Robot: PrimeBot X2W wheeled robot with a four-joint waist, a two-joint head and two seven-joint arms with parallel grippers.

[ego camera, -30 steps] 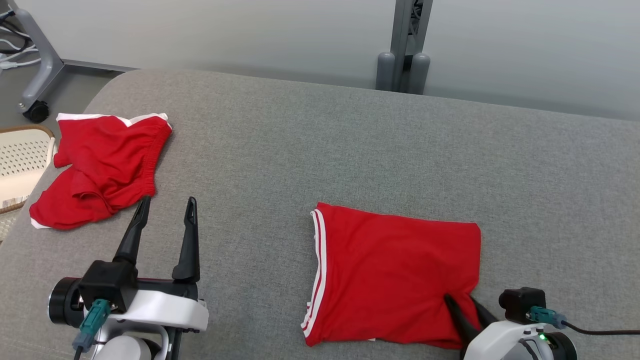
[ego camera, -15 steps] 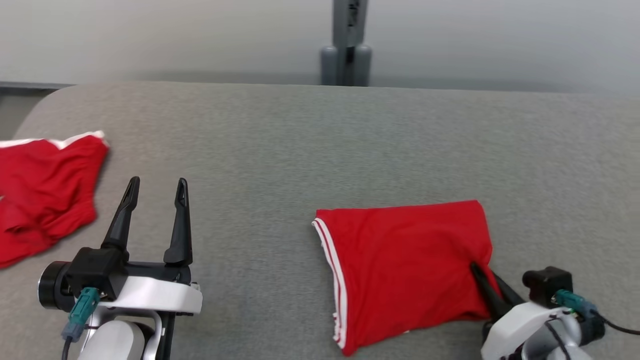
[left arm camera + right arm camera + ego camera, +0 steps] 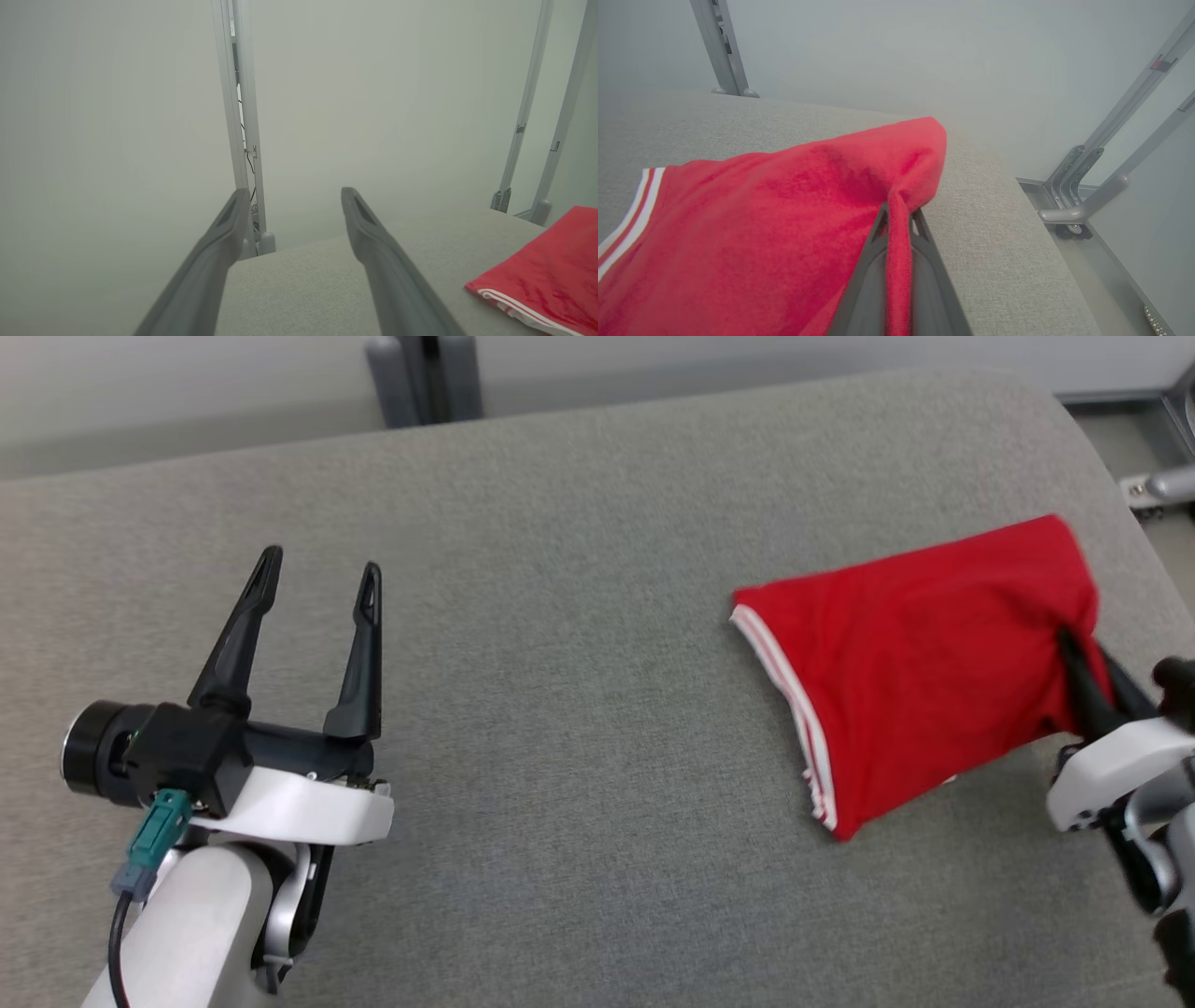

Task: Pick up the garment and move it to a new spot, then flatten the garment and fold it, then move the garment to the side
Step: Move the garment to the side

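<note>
The garment point(image 3: 924, 658) is folded red cloth with white stripes along its left edge, lying at the right end of the grey padded table point(image 3: 579, 709). My right gripper point(image 3: 1074, 649) is shut on a pinch of its right edge. In the right wrist view the red fabric of the garment point(image 3: 775, 219) runs between the two closed fingers point(image 3: 924, 261). My left gripper point(image 3: 317, 581) hovers open over the bare left part of the table, far from the cloth. The left wrist view has its fingers point(image 3: 369, 233) apart and the garment's striped corner point(image 3: 546, 280) at lower right.
Grey metal frame posts point(image 3: 425, 378) stand behind the table's far edge. The table's rounded right end point(image 3: 1092, 439) lies just past the garment, with a metal leg and caster point(image 3: 1073, 219) on the floor beyond it.
The right gripper shut on the garment's edge and dragged it toward the table's right end. The head camera turned right, so the other red cloth at left left the picture.
</note>
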